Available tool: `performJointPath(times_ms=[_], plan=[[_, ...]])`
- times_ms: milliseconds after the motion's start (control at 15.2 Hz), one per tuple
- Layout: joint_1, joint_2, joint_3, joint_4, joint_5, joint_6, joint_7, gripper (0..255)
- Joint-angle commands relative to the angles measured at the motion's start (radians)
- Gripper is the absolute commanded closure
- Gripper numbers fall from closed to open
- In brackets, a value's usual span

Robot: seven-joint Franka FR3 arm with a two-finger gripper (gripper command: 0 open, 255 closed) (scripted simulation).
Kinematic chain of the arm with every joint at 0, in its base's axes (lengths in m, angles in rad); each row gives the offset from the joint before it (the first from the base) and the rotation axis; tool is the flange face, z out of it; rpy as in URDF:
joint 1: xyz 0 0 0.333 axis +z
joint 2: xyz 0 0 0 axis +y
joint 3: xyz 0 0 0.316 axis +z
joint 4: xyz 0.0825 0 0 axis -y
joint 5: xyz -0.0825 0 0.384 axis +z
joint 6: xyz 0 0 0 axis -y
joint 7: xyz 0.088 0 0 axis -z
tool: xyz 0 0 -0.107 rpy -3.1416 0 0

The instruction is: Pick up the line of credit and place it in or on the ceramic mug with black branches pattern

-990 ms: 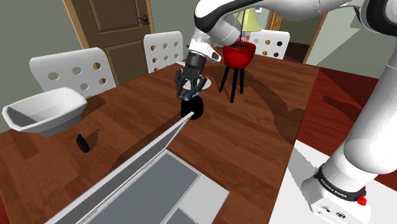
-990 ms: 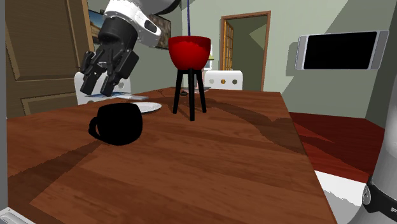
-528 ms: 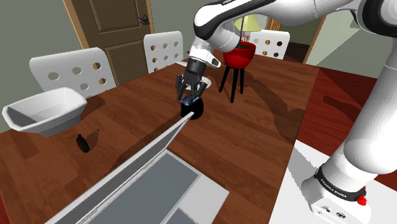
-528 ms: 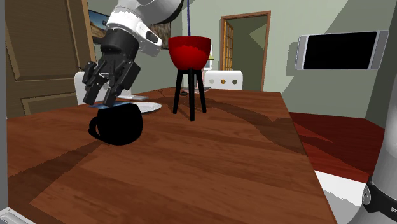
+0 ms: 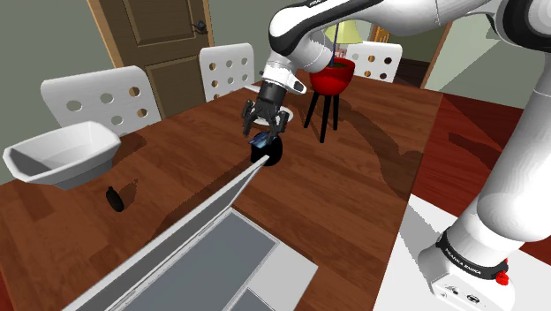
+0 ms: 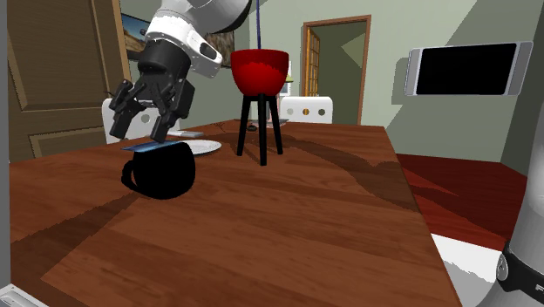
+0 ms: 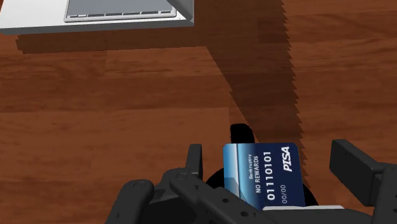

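The blue credit card (image 7: 264, 175) lies flat across the top of the black mug (image 6: 161, 170), and neither finger touches it. My gripper (image 6: 139, 131) hangs just above the mug, open, with its fingers (image 7: 194, 159) apart on either side of the card. In the shoulder view the card (image 5: 262, 139) shows as a blue patch under the gripper (image 5: 263, 124), on the mug (image 5: 269, 152), which stands mid-table near the laptop lid's corner. The mug's handle (image 7: 242, 133) pokes out past the card. No branch pattern shows on the mug.
An open laptop (image 5: 203, 247) takes up the near table. A white bowl (image 5: 62, 155) and a small black object (image 5: 115, 199) sit toward the shoulder view's left. A red bowl on a black stand (image 5: 331, 79) rises behind the mug, beside a white plate (image 6: 205, 146). White chairs line the far side.
The fingers have spread apart and let go of the card, which now rests on the mug's top. The hand had first come down over the mug.
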Motion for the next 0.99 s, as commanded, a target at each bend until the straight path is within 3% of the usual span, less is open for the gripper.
performJointPath(times_ms=[0,132,396,924], plan=[[0.000,0.000,0.000,0.000,0.000,0.000,0.000,0],[0.000,0.000,0.000,0.000,0.000,0.000,0.000,0],[-0.034,-0.030,-0.023,0.071,-0.016,-0.116,0.009,0],[-0.034,-0.030,-0.024,0.071,-0.016,-0.116,0.009,0]])
